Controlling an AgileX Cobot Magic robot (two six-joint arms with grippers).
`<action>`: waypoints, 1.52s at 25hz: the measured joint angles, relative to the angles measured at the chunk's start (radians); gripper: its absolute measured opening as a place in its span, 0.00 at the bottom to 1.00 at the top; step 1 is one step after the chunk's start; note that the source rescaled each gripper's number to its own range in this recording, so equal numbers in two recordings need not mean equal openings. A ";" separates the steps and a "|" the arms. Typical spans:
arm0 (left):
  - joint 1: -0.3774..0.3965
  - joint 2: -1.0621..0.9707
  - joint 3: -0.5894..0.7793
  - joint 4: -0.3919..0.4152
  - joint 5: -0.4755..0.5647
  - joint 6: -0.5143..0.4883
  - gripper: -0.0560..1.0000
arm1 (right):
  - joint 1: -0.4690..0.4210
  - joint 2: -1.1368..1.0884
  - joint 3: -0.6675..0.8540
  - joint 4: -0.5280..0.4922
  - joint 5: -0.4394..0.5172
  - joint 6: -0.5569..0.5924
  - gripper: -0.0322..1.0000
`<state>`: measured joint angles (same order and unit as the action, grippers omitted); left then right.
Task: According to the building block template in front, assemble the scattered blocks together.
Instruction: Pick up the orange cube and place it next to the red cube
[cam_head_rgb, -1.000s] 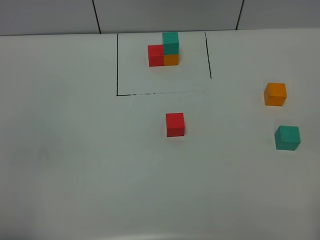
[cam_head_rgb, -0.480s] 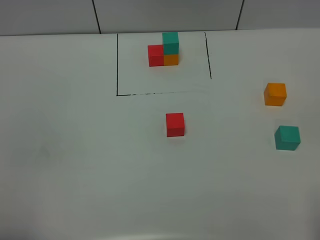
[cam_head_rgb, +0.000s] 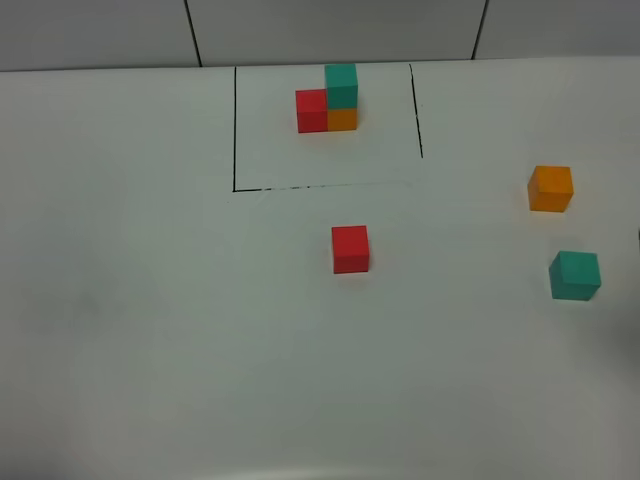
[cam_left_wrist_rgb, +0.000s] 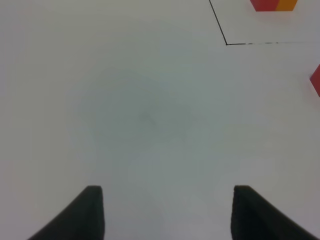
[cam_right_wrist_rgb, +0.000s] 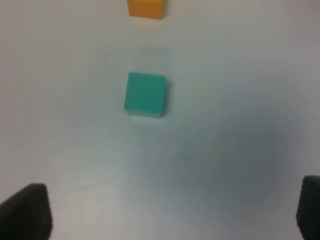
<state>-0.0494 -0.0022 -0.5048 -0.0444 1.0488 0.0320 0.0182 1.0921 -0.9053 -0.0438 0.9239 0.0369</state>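
So, nothing is assembled yet: the red block, orange block and teal block sit well apart on the counter, outside the framed template. My left fingers and right fingers are spread apart, empty.

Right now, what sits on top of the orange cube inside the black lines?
A teal-green cube sits on the framed orange cube. The orange top face is covered; only its front shows.
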 joint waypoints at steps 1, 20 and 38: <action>0.000 0.000 0.000 0.000 0.000 0.000 0.27 | 0.000 0.066 -0.030 0.001 -0.013 0.000 1.00; 0.000 0.000 0.000 0.000 0.000 0.001 0.27 | 0.000 0.735 -0.428 0.034 -0.106 -0.052 1.00; 0.000 0.000 0.000 0.000 0.000 0.001 0.27 | 0.000 1.081 -0.680 0.056 -0.111 -0.077 1.00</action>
<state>-0.0494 -0.0022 -0.5048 -0.0444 1.0488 0.0332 0.0182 2.1727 -1.5848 0.0124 0.8128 -0.0402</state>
